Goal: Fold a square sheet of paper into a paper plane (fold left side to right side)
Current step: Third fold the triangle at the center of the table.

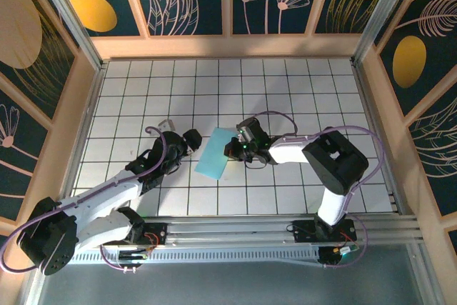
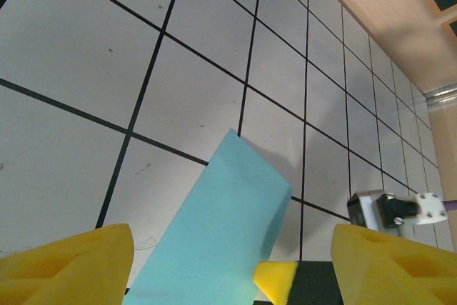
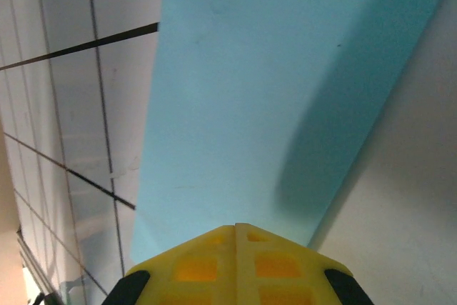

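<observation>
The right claw (image 3: 235,237) is closed tight, its two yellow fingers (image 3: 193,269) pressed together with no gap. The square sheet of paper (image 3: 235,105) lies straight ahead of those tips, at 12 o'clock in the right wrist view. Its nearest edge runs in under the closed tips, so the claw seems to pinch that edge. In the top view the sheet sits at 9 o'clock from this claw, touching it.

The left claw (image 2: 232,248) stands wide open and holds nothing. Its fingers are spread to either side of the sheet's near end. From above, the sheet lies at about 4 o'clock from this claw, just beside it.

The sheet is plain light blue and is folded into a long narrow strip. In the top view its length runs from 1 o'clock to 7 o'clock. The surface is smooth. A shadow falls along its right long edge, and that side looks slightly lifted off the bench (image 1: 285,91). The bench is white with a black grid.
</observation>
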